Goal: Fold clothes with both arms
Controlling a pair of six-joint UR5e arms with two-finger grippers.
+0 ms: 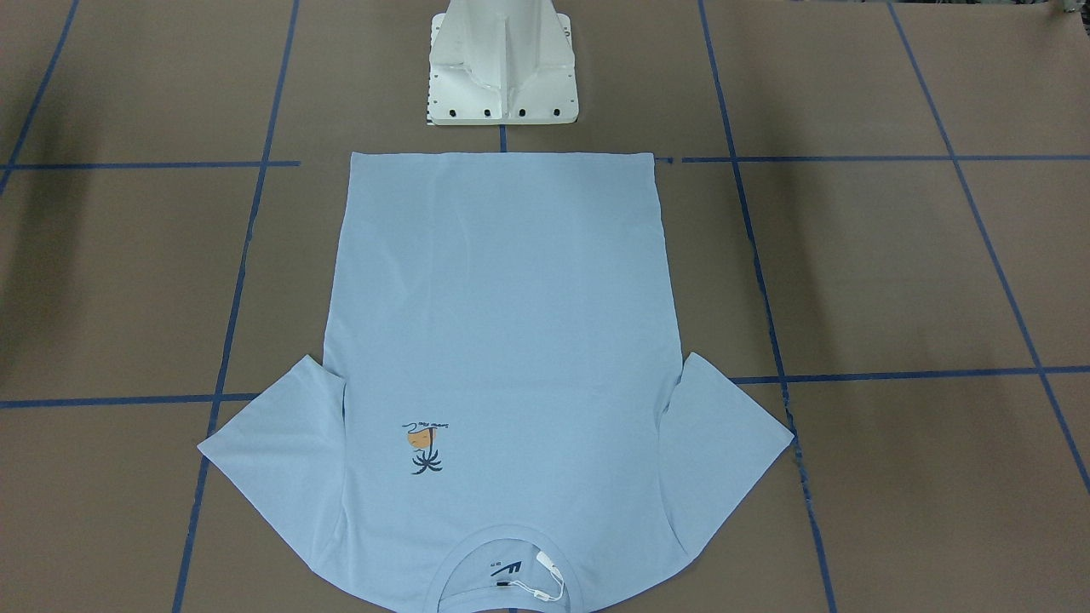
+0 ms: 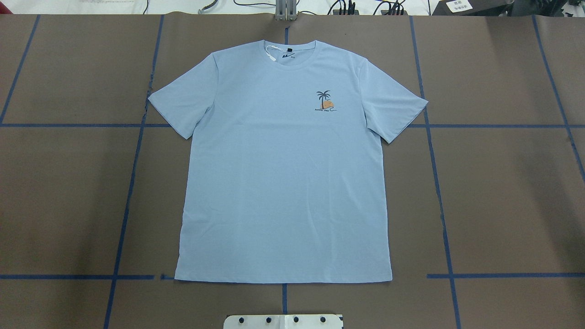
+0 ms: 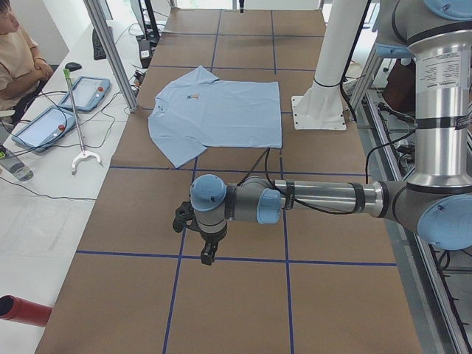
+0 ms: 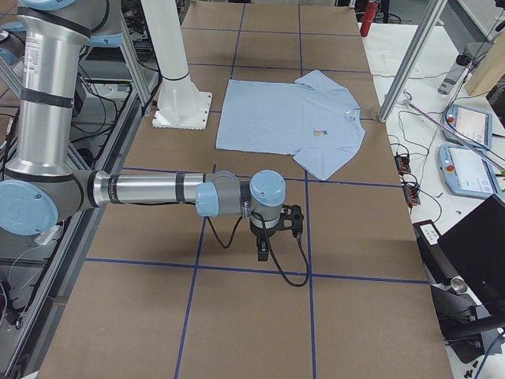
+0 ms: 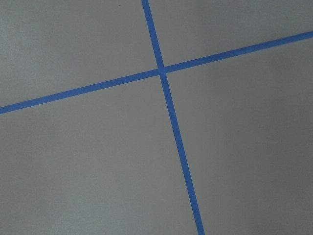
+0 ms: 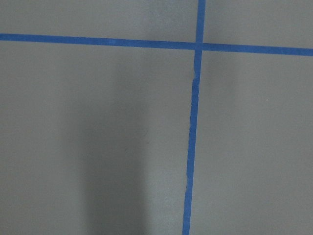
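On brown blue-taped table, light blue short-sleeved T-shirt is lying flat; black two-finger left gripper and right gripper are hovering well away, opening impossible to tell; advise grasping matching sleeves symmetrically.

The silver-grey tubular left arm and right arm are wearing light blue joint caps and trailing black cables.

Light blue T-shirt (orange-and-dark palm print) on brown, blue-gridded table.

The light blue T-shirt lay flat, unfolded, print up, sleeves spread, on the bench; the left arm and right arm hung well apart from it.
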